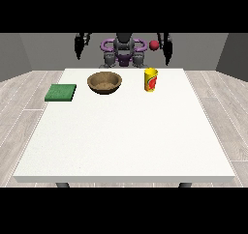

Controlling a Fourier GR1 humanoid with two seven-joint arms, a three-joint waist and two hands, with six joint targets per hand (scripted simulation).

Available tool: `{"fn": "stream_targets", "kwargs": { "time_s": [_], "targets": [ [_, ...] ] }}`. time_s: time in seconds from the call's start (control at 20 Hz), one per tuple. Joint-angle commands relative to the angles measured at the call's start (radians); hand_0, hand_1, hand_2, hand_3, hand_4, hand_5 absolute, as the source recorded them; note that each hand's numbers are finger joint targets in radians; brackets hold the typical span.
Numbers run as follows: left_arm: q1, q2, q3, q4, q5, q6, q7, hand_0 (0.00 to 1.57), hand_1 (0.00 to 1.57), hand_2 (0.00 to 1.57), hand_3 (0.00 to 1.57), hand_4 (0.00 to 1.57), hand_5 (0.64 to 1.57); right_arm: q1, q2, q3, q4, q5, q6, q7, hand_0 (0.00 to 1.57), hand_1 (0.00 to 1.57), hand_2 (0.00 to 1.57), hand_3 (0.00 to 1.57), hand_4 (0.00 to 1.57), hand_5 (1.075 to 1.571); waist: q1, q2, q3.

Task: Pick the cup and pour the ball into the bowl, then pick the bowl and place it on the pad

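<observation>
We see the white table (126,146) filling most of the frame, its far edge running across the upper middle. Behind that edge, at top centre, sits the robot (124,51), dark-bodied with purple rings at its shoulders, both arms hanging down at its sides.

On the table, the wooden bowl (104,82) stands upright in the upper centre-left, near the far edge. Left of it and well apart, near the table's left edge, lies the flat green pad (61,92). To the right of the bowl, also apart from it, stands the yellow cup (150,79) with a red mark on its side, upright and untouched by either hand.

The hand at the view's right (167,48) hangs above and behind the table's far edge, higher than the cup. The hand at the view's left (78,45) hangs likewise at the upper left. We cannot tell how either hand's fingers lie.

Smallest of all, the red ball (154,45) shows in the upper right of centre, above the cup and just beside the hand at the view's right; whether they touch we cannot tell.
</observation>
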Motion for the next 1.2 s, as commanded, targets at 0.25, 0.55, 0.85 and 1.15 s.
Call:
{"fn": "stream_targets", "kwargs": {
  "time_s": [0.25, 0.55, 0.85, 1.15],
  "targets": [
    [-0.023, 0.048, 0.015, -0.11, 0.013, -0.009, 0.107, 0.0, 0.0, 0.0, 0.0, 0.0, 1.562, -0.024, -0.045, -0.009, -0.108, -0.012, 0.012, 0.106, 0.0, 0.0, 0.0, 0.0, 0.58, 1.57, 0.013, -0.281, 0.0242],
    [0.217, -0.045, -0.028, -0.303, 0.174, -0.009, 0.328, 0.0, 0.0, 0.0, 0.0, 0.0, 1.555, 0.234, 0.02, -0.014, -0.257, -0.19, 0.025, 0.34, 0.0, 0.0, 0.0, 0.0, 0.53, 1.569, 0.011, -0.5, 0.0261],
    [0.281, -0.036, -0.047, -0.469, 0.142, -0.015, 0.277, 0.0, 0.0, 0.0, 0.0, 0.0, 1.551, 0.307, 0.031, 0.027, -0.451, -0.185, 0.038, 0.311, 0.0, 0.0, 0.0, 0.0, 0.5, 1.57, -0.015, -0.327, 0.026],
    [0.252, -0.096, -0.084, -0.333, 0.059, -0.019, 0.01, 0.0, 0.0, 0.0, 0.0, 0.0, 1.537, 0.249, 0.02, -0.05, -0.343, -0.22, 0.105, 0.126, 0.0, 0.0, 0.0, 0.0, 0.43, 1.571, -0.019, -0.147, 0.0259]
  ]
}}
